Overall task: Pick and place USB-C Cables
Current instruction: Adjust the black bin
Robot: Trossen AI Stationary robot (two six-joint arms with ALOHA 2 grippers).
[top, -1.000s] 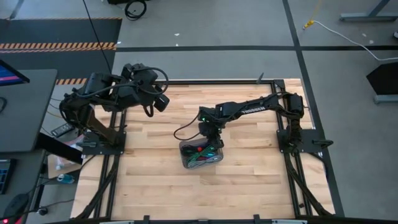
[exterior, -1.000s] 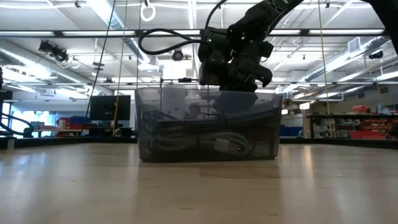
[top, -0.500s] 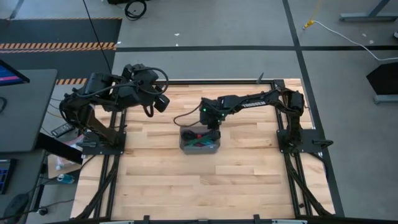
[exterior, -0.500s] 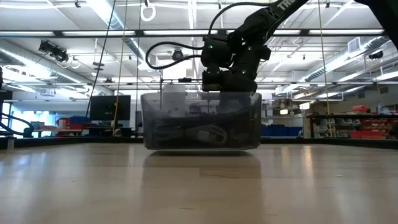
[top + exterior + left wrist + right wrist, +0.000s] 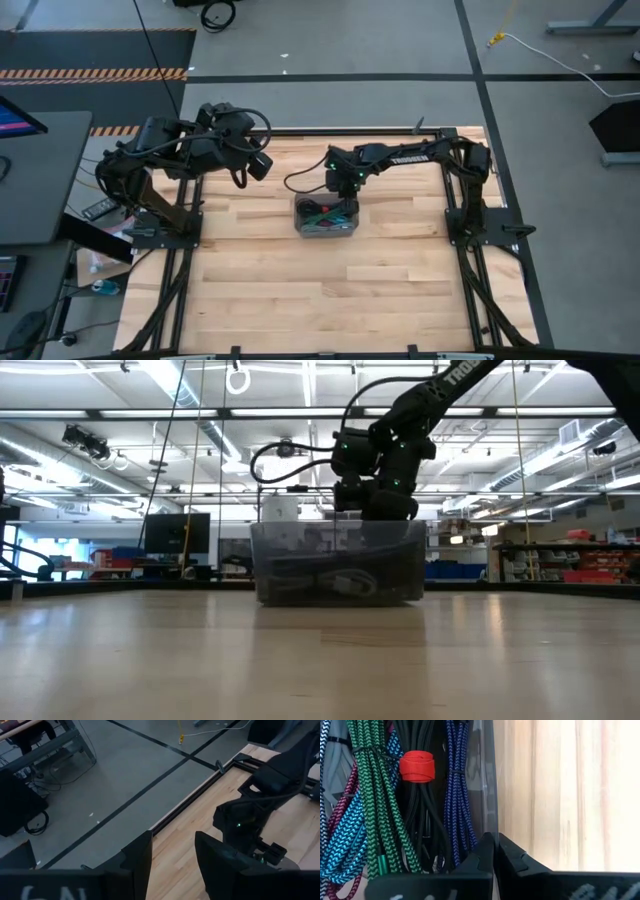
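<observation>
A grey see-through tray [image 5: 298, 218] [image 5: 340, 565] stands on the wooden table near the middle. Several bundled USB-C cables [image 5: 325, 216] lie inside it: green [image 5: 367, 795], black with a red tie [image 5: 417, 767], blue [image 5: 457, 785], teal and magenta ones. My right gripper [image 5: 344, 196] [image 5: 493, 842] stands at the tray's far side, shut on its wall. My left gripper [image 5: 262, 165] [image 5: 172, 857] hangs raised over the table's far left, open with nothing between its fingers. My right gripper pinches the tray's far wall [image 5: 489, 827] at its top edge, toward the right end. One finger is inside the tray and one outside. The fingers come from above, pointing steeply down. The tray stands with its bottom on the table.
Bare wood lies all around the tray. A black metal frame [image 5: 470, 225] borders the table, and the arm bases stand at its left and right edges. The left wrist view also shows the right arm [image 5: 250, 820] farther off.
My right gripper has gone toward the table's far edge and rolled a little, taking the tray along. The tray has slid away from the near edge and turned from askew to square with the table.
</observation>
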